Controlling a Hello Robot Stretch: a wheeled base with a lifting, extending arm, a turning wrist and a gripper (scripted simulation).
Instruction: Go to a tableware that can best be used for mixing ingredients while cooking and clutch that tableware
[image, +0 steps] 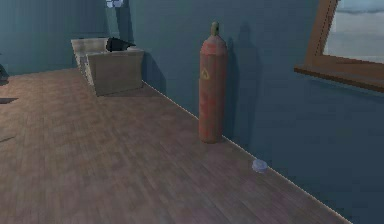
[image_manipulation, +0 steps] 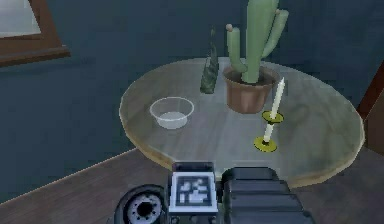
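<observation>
A clear glass bowl (image_manipulation: 172, 112) stands on the left part of a round pale table (image_manipulation: 330, 140) in the arm side view. At that view's bottom edge are the arm's dark end and a white marked square (image_manipulation: 195, 192). Right of the square sits the gripper's dark body (image_manipulation: 140, 208), below the table's near rim. Its far end is not distinct, so I cannot tell whether it holds anything.
On the table with the bowl are a dark bottle (image_manipulation: 210, 72), a potted cactus (image_manipulation: 250, 60) and a white candle in a yellow holder (image_manipulation: 270, 118). In the forward view a red gas cylinder (image: 210, 85) stands by the blue wall, with a small pale object (image: 259, 165) on the wooden floor and a beige sofa (image: 105, 62) behind.
</observation>
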